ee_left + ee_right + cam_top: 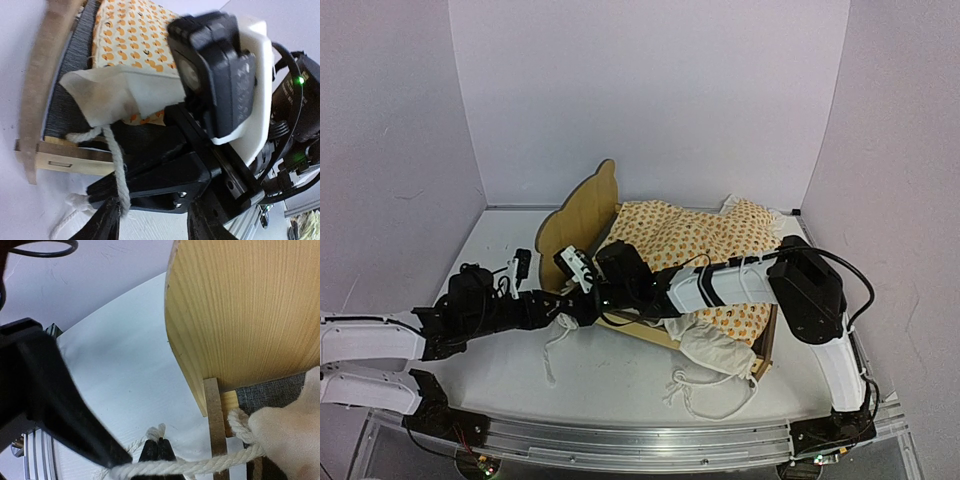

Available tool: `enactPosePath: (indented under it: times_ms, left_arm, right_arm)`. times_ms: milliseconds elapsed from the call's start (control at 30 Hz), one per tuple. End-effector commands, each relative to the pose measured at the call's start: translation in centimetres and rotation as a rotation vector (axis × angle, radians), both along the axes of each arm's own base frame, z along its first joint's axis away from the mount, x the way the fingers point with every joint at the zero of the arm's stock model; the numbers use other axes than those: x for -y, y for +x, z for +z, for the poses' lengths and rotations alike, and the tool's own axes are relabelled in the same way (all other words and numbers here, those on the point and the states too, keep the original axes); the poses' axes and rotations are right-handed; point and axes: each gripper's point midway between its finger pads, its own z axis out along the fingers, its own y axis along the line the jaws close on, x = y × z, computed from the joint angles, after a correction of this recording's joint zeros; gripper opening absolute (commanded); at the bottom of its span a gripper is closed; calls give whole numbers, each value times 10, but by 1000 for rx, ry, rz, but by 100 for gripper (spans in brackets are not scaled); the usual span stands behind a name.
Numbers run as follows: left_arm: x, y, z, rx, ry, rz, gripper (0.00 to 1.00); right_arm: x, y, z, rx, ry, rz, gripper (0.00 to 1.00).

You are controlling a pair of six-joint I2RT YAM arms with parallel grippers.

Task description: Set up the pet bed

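From above, the small light plywood pet bed with its dark grey base and scalloped headboard (585,215) sits in the middle of the white table (610,385). Its headboard is to the far left and the orange-print bedding with a white ruffle (700,240) is draped over it. Both arms meet at its near headboard corner.

The left wrist view adds what that hides — the left gripper (152,225) has its fingers apart, and a white twisted cord (117,165) from the bedding's corner runs down beside one.

Only the right wrist view shows the right gripper (157,450) pinched shut, with the cord lying across its tips; whether the cord is nipped I cannot tell.

The step looks like fastening the bedding's corner to the frame — next, the left fingers need to close on the cord without dragging the cover off.
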Motion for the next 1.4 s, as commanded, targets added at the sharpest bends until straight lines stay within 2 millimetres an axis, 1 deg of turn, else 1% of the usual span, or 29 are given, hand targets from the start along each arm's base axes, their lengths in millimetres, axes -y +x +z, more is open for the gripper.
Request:
enactPosePath:
  times_ms: [0,67,167,233,300,333,400,433,500,667,767,900,1033,1133,1233,1367]
  left_arm:
    - [-34,7,-3,-171,-109,144,51]
    - [-51,9,-11,-262,-126,213,53]
    - [-64,12,-7,-318,-148,283,57]
    - [-68,16,-6,-361,-153,308,57]
    - [-65,20,-5,-390,-181,296,55]
    - [-61,24,-1,-389,-211,275,52]
    - [-55,25,-4,-409,-249,236,41]
    - [-55,27,-7,-417,-256,233,38]
    - [-56,33,-8,-418,-267,245,35]
    - [-54,40,9,-397,-353,255,39]
    - [-51,41,13,-406,-387,247,41]
    - [-44,41,6,-470,-412,229,38]
    - [-44,40,0,-507,-431,239,34]
    - [-42,40,-4,-533,-432,239,34]
    - [-36,40,-9,-562,-420,218,35]
    - [-30,39,-26,-637,-401,218,36]
  right_arm:
    - [-8,8,28,11,120,16,0]
    - [-7,9,26,4,119,16,0]
    - [-6,9,24,-1,118,18,0]
    - [-6,9,24,-2,120,21,0]
    - [-7,8,25,-3,122,24,0]
    - [-8,8,25,-3,123,25,0]
    - [-8,9,26,-3,125,26,0]
    - [-9,9,26,-4,127,27,0]
    - [-8,8,26,-4,126,29,0]
    - [-10,5,26,-12,129,46,0]
    - [-12,5,26,-17,132,54,0]
    - [-14,3,27,-24,140,63,0]
    - [-14,4,28,-27,143,65,0]
    - [-15,3,29,-27,147,67,0]
    - [-15,4,29,-23,149,61,0]
    - [-14,5,34,-13,161,53,0]
